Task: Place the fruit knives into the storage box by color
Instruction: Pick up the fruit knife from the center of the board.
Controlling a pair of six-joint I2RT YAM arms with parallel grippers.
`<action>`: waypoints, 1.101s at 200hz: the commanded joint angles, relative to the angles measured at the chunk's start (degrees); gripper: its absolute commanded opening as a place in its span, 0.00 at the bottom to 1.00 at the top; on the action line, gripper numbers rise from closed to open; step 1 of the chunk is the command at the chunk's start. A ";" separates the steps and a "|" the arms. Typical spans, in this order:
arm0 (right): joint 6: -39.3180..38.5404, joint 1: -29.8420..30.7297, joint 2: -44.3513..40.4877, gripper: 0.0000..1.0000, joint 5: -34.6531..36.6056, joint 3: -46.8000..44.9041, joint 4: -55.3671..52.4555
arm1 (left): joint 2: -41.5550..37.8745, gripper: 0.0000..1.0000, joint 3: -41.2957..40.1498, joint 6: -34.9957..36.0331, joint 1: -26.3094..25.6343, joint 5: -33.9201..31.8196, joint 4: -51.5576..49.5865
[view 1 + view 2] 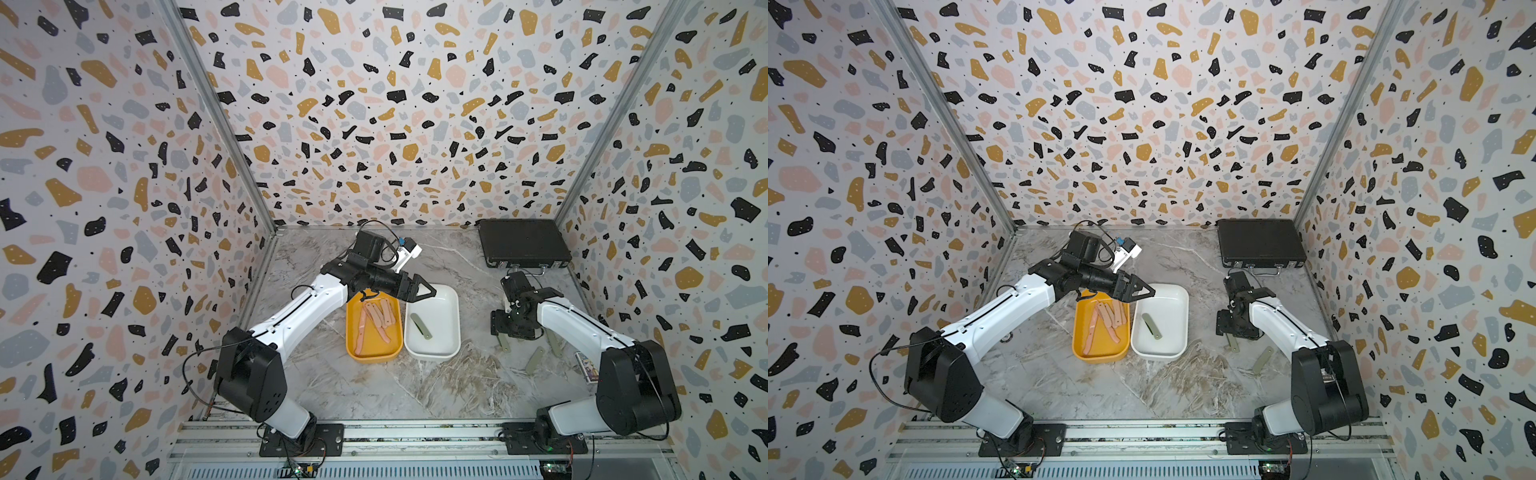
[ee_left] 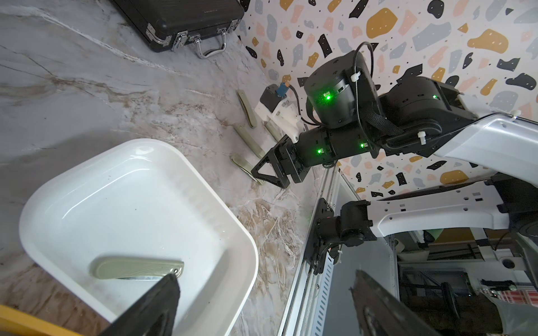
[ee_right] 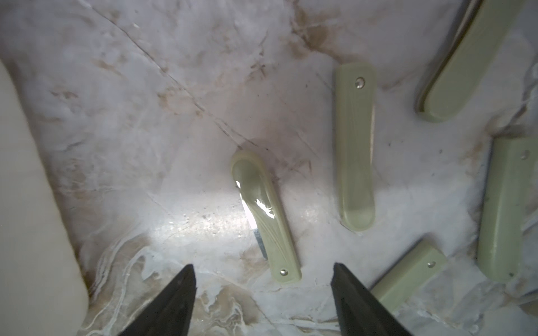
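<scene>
R gripper (image 3: 263,266) hangs open, empty, over a loose green knife (image 3: 263,215) on the table (image 3: 145,145) (long axis roughly near-far); L gripper (image 1: 428,291), wide open w/ nothing held, hovers over the far rim of the white box (image 1: 453,332). That box holds a lone green knife (image 1: 421,326) lying far-left to near-right; the yellow box (image 1: 353,353) just left holds the pink knives (image 1: 378,318), mostly near-far. R wrist view shows four more green knives (image 3: 355,145) nearby, a top view just three green strips (image 1: 535,360).
</scene>
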 commanded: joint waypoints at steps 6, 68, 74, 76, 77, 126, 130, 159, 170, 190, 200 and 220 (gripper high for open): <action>-0.59 -0.48 2.45 0.74 -0.64 -0.96 1.72 | -0.37 0.93 -0.53 1.12 -0.05 -0.65 2.10; -1.11 -0.43 7.13 0.67 -0.21 -0.04 4.25 | -0.23 0.93 0.01 2.17 0.12 -1.44 0.81; -1.17 -0.48 7.62 0.66 -0.22 0.06 4.25 | -0.24 0.93 0.00 2.18 0.12 -1.49 0.87; -1.20 -0.48 7.75 0.66 -0.15 0.15 4.30 | -0.20 0.93 -0.03 2.23 0.12 -1.54 0.80; -1.27 -0.48 7.81 0.66 -0.14 0.15 4.32 | -0.22 0.93 -0.06 2.29 0.12 -1.54 0.79; -2.00 -0.48 10.81 0.46 -0.57 1.53 4.69 | -0.43 0.93 -0.45 2.25 0.38 -1.60 1.05; -2.06 -0.48 11.01 0.43 -0.65 1.76 4.69 | -0.49 0.93 -0.44 2.29 0.39 -1.54 1.05; -2.53 -0.47 12.28 0.32 -0.72 3.24 4.67 | -0.44 0.93 -0.45 2.26 0.54 -1.62 1.05; -2.64 -0.48 12.90 0.29 -1.14 3.88 4.78 | -0.57 0.93 -0.51 2.33 0.56 -1.62 1.05; -2.75 -0.48 14.07 0.27 -1.69 5.26 4.95 | -0.70 0.93 -0.70 2.27 0.81 -1.71 1.13; -2.88 -0.48 14.69 0.26 -1.89 5.98 4.91 | -0.83 0.93 -0.88 2.28 0.95 -1.79 1.09; -3.08 -0.48 15.90 0.26 -1.89 7.27 4.79 | -0.81 0.93 -1.04 2.34 1.01 -1.80 1.22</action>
